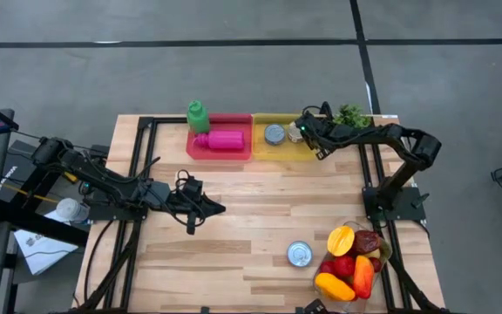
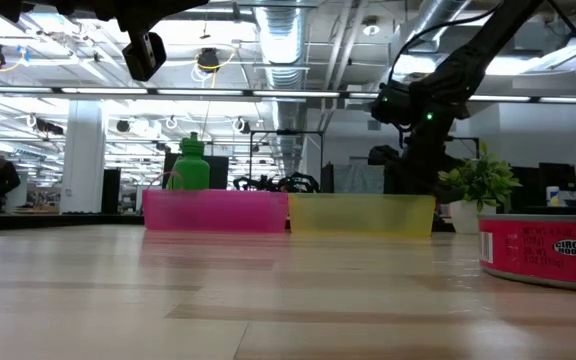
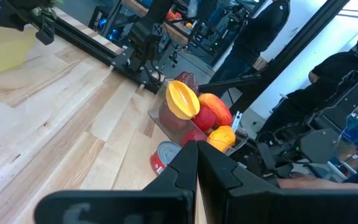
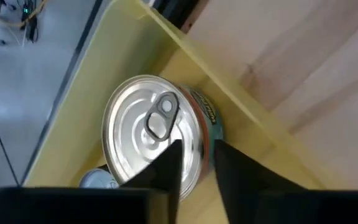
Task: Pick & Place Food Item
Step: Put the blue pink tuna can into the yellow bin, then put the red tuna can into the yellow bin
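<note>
A small round can (image 1: 274, 134) sits upright inside the yellow bin (image 1: 279, 153) at the far side of the worktop (image 1: 251, 209). Its shiny silver lid with a pull ring (image 4: 160, 118) faces up, and its side has a teal label. It rests close to one wall of the bin.

A second can (image 1: 299, 254) stands upright on the worktop near the front. It has a silver top and a red label. Right beside it sits a clear container (image 1: 382, 253) piled with colorful food (image 1: 349, 262): red, orange and yellow pieces.
</note>
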